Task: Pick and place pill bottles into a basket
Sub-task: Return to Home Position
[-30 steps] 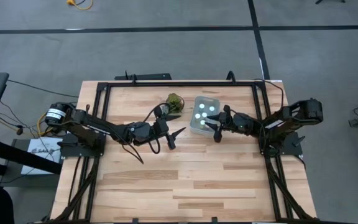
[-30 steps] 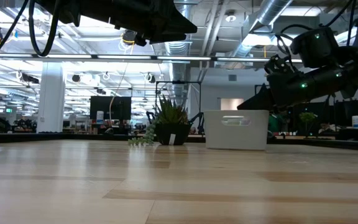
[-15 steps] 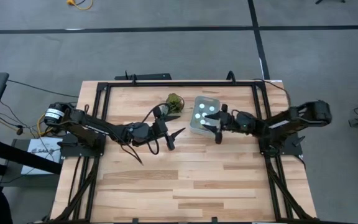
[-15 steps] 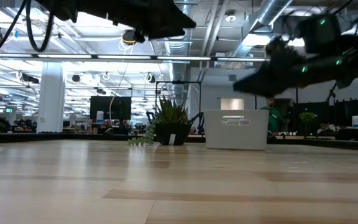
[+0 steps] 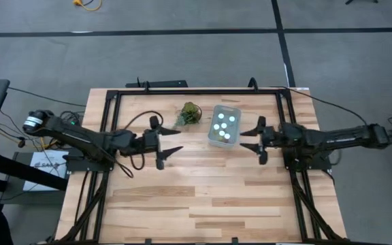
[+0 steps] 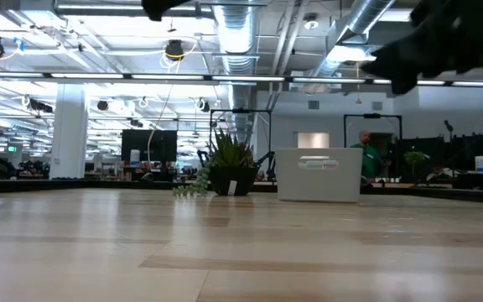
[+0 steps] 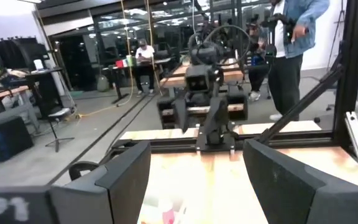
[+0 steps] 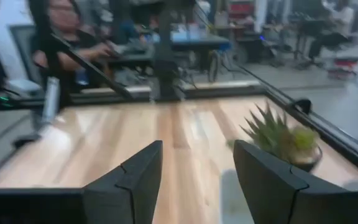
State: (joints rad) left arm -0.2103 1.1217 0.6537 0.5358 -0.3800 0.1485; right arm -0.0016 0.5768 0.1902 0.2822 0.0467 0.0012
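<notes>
The pale blue-grey basket (image 5: 224, 124) stands on the table's far middle with several white pill bottles (image 5: 222, 124) inside; it shows in the low view (image 6: 319, 174) too. My left gripper (image 5: 171, 150) is open and empty, left of the basket, high above the table. My right gripper (image 5: 252, 137) is open and empty, just right of the basket. In the left wrist view my own fingers (image 7: 129, 177) stand apart, with the right arm (image 7: 209, 106) facing them. In the right wrist view my own fingers (image 8: 253, 168) stand apart.
A small green potted plant (image 5: 190, 113) stands just left of the basket, and shows in the low view (image 6: 227, 168) and right wrist view (image 8: 281, 140). A black frame (image 5: 196, 90) rims the table. The near half of the wooden table (image 5: 196, 197) is bare. A person (image 7: 291, 43) stands beyond the table.
Both arms have drawn back from the middle: my left gripper toward the table's left edge, my right gripper toward the right edge, off the basket. Both have risen, going out of the top of the low view. The basket and bottles have stayed put.
</notes>
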